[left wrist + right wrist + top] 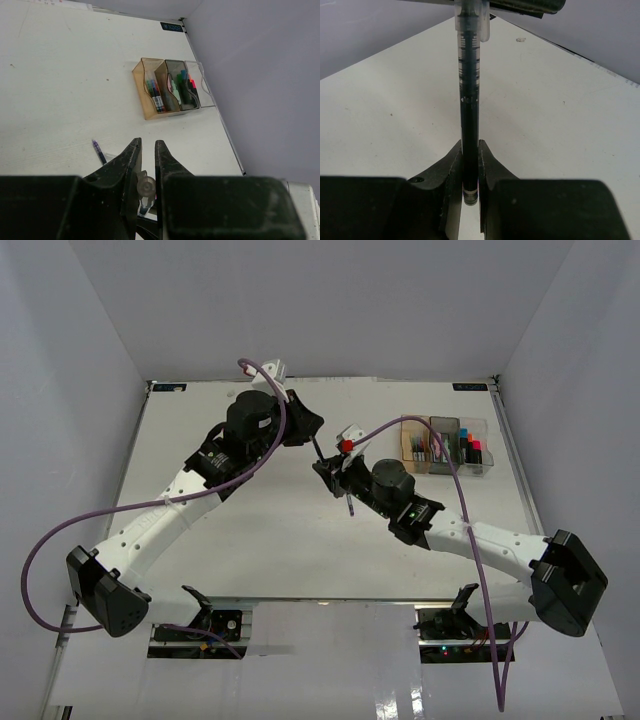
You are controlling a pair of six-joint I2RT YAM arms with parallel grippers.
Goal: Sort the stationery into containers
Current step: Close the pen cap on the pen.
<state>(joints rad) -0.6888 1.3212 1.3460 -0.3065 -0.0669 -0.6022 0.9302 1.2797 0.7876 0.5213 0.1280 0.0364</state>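
Observation:
A thin dark pen (470, 100) with a clear cap hangs above the table between both arms. My right gripper (470, 147) is shut on its lower end. My left gripper (147, 145) is shut on the capped end, and the cap (146, 186) shows end-on between its jaws. In the top view the pen (322, 452) bridges the left gripper (312, 438) and the right gripper (330, 472) at the table's middle. The containers stand in a row at the back right: amber (415, 445), smoky grey (445, 427) and clear (482, 430), all holding stationery.
A second pen with a purple end (98, 150) lies on the table just beyond my left fingers, also seen under the right wrist (351, 506). The bins (142, 82) sit close to the table's right edge and the side wall.

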